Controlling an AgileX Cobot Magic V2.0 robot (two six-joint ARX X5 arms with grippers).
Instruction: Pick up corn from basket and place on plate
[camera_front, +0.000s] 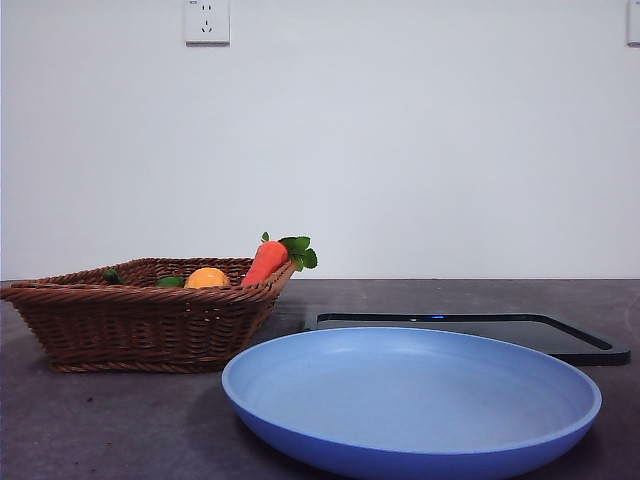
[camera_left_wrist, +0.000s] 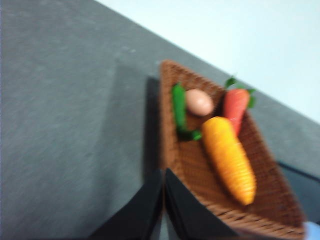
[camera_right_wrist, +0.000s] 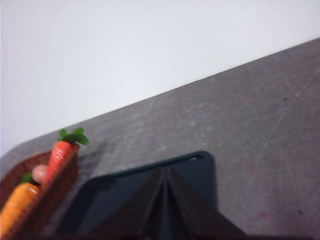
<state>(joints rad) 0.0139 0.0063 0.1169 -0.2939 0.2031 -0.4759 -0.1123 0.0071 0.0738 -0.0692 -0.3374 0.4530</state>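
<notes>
The yellow-orange ridged corn (camera_left_wrist: 230, 157) lies inside the brown wicker basket (camera_left_wrist: 272, 200), beside an orange carrot (camera_left_wrist: 236, 106). In the front view only the corn's top (camera_front: 207, 277) shows above the rim of the basket (camera_front: 140, 325) at the left. The large blue plate (camera_front: 520, 440) sits in front at the right, with nothing on it. My left gripper (camera_left_wrist: 164, 175) is shut, above the table short of the basket. My right gripper (camera_right_wrist: 165, 172) is shut, short of the black tray (camera_right_wrist: 197, 165). The corn (camera_right_wrist: 14, 207) also shows at the edge of the right wrist view.
A pinkish egg (camera_left_wrist: 199, 102) and a green pod (camera_left_wrist: 179, 106) share the basket with the carrot (camera_front: 265, 262). A flat black tray (camera_front: 560, 335) lies behind the plate. A white wall with a socket (camera_front: 207, 21) closes the back.
</notes>
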